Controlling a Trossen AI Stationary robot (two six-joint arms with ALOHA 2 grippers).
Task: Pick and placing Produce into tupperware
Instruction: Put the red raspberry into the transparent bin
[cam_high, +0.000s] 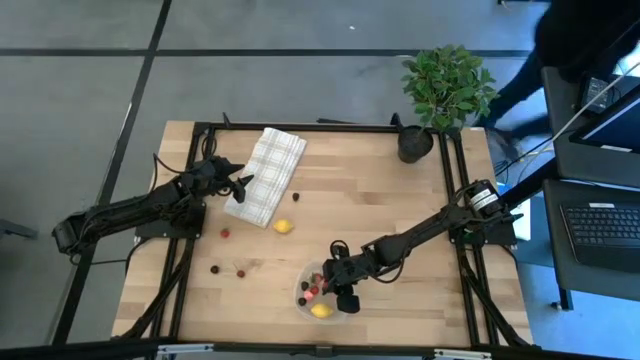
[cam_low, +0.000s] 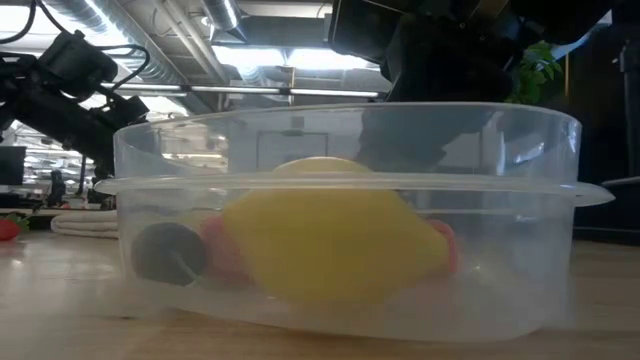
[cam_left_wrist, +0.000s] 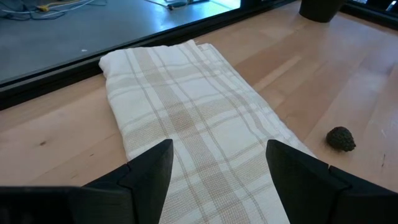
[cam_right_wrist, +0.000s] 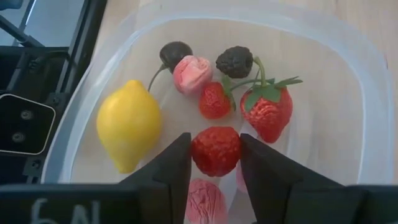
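The tupperware (cam_high: 303, 300) (cam_right_wrist: 348, 74), a round clear bowl, stands near the table's front edge. In it lie a yellow lemon (cam_right_wrist: 127, 121) (cam_low: 320, 245), a stemmed strawberry (cam_right_wrist: 267, 112), a smaller red berry (cam_right_wrist: 214, 101), a pink piece (cam_right_wrist: 191, 73) and two dark berries (cam_right_wrist: 234, 61). My right gripper (cam_high: 338, 296) (cam_right_wrist: 216, 162) reaches into the bowl, shut on a red berry (cam_right_wrist: 215, 149). My left gripper (cam_high: 245, 183) (cam_left_wrist: 217, 168) waits open over the near end of the checked cloth (cam_left_wrist: 186, 112). A second lemon (cam_high: 284, 226) and loose berries (cam_high: 226, 233) lie on the table. My right gripper pinches the red berry's two opposite sides (cam_right_wrist: 198, 150) between its two fingers. The fingers slant down into the bowl from the table's right. The berry sits inside the rim, above a pink piece (cam_right_wrist: 205, 202); whether it rests on the bowl's bottom does not show.
A potted plant (cam_high: 445, 85) in a black pot (cam_high: 414, 143) stands at the far right corner. A dark berry (cam_left_wrist: 341, 139) lies beside the cloth, and two more berries (cam_high: 215, 269) lie left of the bowl. A laptop (cam_high: 605, 225) sits beyond the right edge.
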